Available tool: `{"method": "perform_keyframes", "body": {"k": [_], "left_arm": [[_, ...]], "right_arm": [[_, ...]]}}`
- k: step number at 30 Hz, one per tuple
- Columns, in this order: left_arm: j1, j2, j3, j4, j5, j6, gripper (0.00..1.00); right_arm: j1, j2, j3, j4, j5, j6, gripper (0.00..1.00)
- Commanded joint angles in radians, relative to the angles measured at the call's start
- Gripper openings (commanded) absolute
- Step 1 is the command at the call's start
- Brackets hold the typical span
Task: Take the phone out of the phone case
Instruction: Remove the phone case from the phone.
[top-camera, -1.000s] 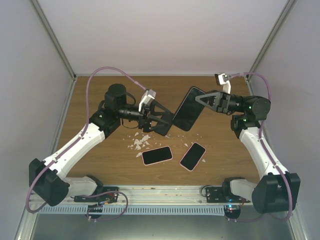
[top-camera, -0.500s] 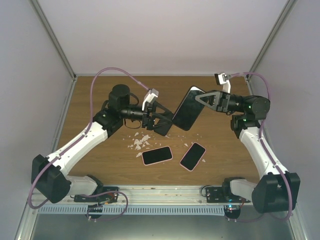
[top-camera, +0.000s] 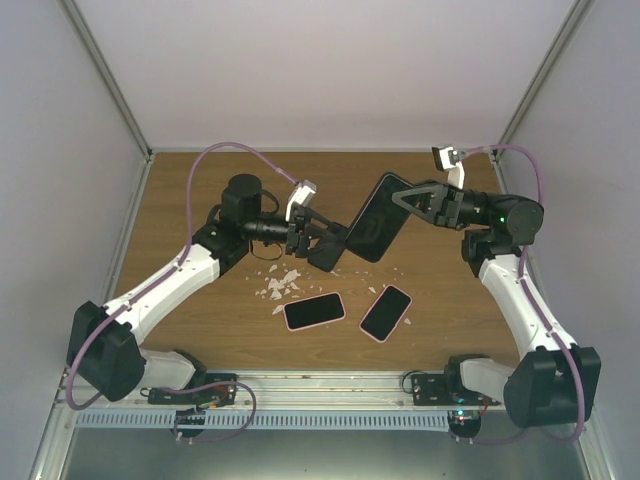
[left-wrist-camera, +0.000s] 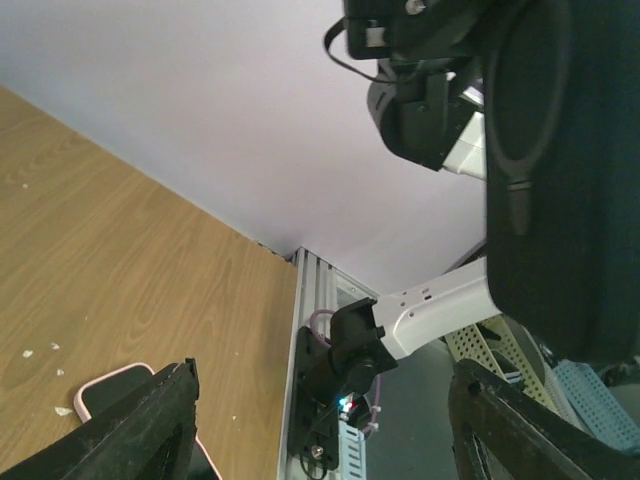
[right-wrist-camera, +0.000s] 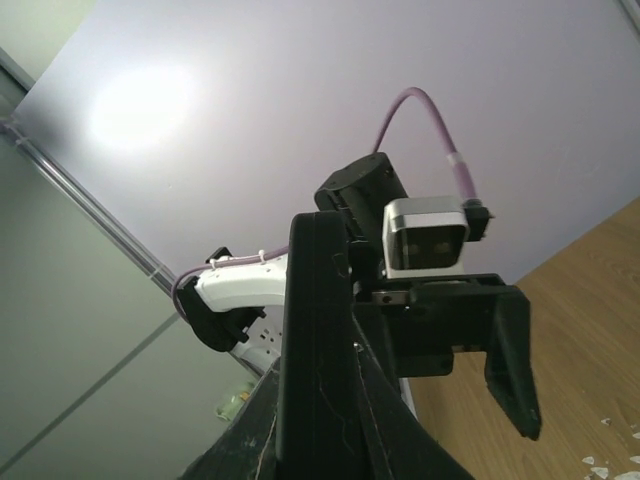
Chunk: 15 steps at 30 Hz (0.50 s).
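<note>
My right gripper (top-camera: 396, 203) is shut on a black cased phone (top-camera: 375, 221) and holds it tilted above the table's middle. In the right wrist view the phone (right-wrist-camera: 318, 340) stands edge-on between my fingers. My left gripper (top-camera: 328, 243) is open, right at the phone's lower left end; whether it touches is unclear. In the left wrist view the left gripper (left-wrist-camera: 325, 378) has its jaws wide apart with nothing between them. There the black case (left-wrist-camera: 565, 180) fills the upper right, above the right finger (left-wrist-camera: 530, 430).
Two phones in pink cases (top-camera: 314, 311) (top-camera: 386, 313) lie face up on the wooden table (top-camera: 180, 200) near the front. White scraps (top-camera: 282, 283) are scattered left of them. One pink-cased phone shows in the left wrist view (left-wrist-camera: 110, 385). Grey walls enclose three sides.
My left arm has swung a little to the right, bringing its open gripper closer to the phone's lower end. The right gripper and the phone have barely moved.
</note>
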Motion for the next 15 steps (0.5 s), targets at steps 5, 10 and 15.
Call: {"method": "perform_keyframes", "body": {"k": [5,10,15], "left_arm": [[0.016,0.008,-0.033,0.177,0.072,-0.1,0.72],[0.017,-0.032,-0.041,0.228,0.128,-0.092,0.76],[0.008,-0.036,-0.02,0.225,0.132,-0.085,0.77]], "right_arm": [[0.011,-0.019,0.03,0.058,0.029,0.009,0.01],[0.009,-0.019,0.029,0.055,0.034,-0.005,0.0],[0.009,-0.018,0.018,0.05,0.041,-0.02,0.0]]}}
